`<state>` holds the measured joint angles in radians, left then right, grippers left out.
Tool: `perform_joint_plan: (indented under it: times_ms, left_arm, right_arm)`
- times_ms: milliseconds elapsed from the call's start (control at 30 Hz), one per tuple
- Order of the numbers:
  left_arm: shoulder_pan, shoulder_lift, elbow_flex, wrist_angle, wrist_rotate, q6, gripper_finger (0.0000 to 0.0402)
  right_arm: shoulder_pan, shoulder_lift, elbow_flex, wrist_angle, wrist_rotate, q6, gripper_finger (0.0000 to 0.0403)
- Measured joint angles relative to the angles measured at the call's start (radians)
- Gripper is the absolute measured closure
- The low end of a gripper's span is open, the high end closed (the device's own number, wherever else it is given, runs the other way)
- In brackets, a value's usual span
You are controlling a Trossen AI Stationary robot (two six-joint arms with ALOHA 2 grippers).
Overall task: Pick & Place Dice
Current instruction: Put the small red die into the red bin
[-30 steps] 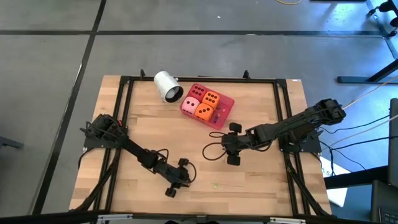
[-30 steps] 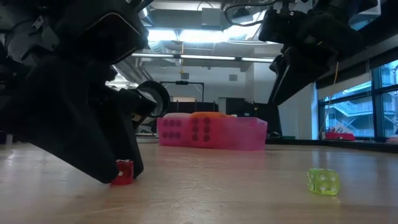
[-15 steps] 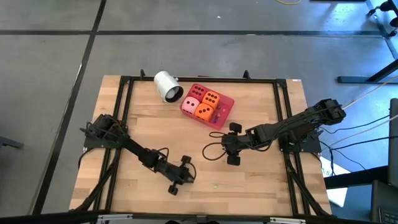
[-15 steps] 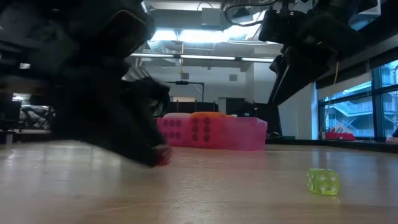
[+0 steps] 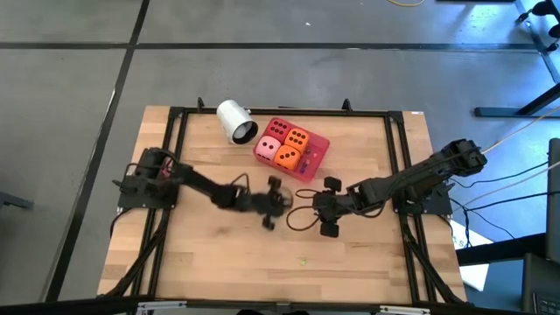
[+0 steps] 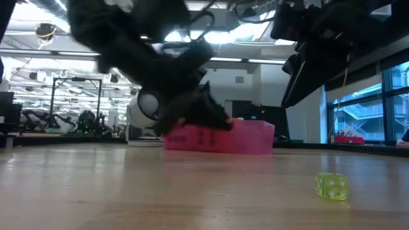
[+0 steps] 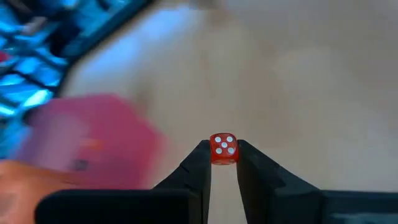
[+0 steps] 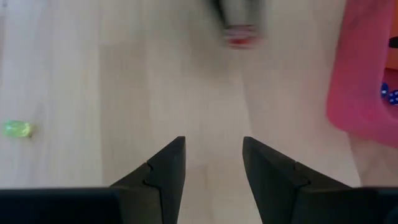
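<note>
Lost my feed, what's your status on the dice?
Left gripper shut on small red die, lifted near pink tray. Right gripper open, empty, mid-table. Green die loose on table. Path clear.

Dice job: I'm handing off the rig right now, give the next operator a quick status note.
Left gripper: shut on a small red die, airborne mid-table near the pink tray.
Right gripper: open, empty, waiting beside the tray.
Tray holds four large dice. White cup lies on its side by the tray.
A small green die sits on the table.
Left: place the red die, then fetch the green one.
</note>
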<state>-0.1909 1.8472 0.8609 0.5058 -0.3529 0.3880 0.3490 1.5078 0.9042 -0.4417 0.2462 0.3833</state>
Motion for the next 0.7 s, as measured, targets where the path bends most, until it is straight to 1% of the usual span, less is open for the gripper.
perform_joint_plan:
  times_ms: [133,233,333,400,500,567,633,700]
  left_arm:
    - [0.11,-0.001,0.063,-0.001,0.005,0.041,0.0348]
    - [0.186,-0.001,0.107,0.0,0.028,0.042,0.0347]
    - [0.255,-0.001,0.138,-0.001,0.108,0.041,0.0347]
    - [0.295,-0.001,0.157,-0.009,0.199,0.024,0.0347]
    - [0.347,0.003,0.184,-0.037,0.324,-0.046,0.0347]
    - [0.374,0.009,0.205,-0.076,0.361,-0.069,0.0347]
    - [0.392,0.009,0.218,-0.116,0.368,-0.073,0.0347]
    - [0.404,0.01,0.225,-0.12,0.369,-0.075,0.0347]
  right_arm:
    - [0.03,0.0,0.0,0.0,0.0,0.024,0.0243]
    - [0.052,0.0,0.0,0.0,0.002,0.049,0.0243]
    - [0.074,0.0,0.0,0.0,0.055,0.06,0.0243]
    - [0.085,0.001,0.0,0.0,0.107,0.071,0.0243]
    - [0.095,0.001,0.0,0.0,0.167,0.08,0.0243]
    - [0.096,0.001,0.0,0.001,0.194,0.079,0.0243]
    - [0.096,0.001,0.0,0.002,0.223,0.076,0.0243]
    - [0.096,0.001,0.0,0.001,0.248,0.073,0.0243]
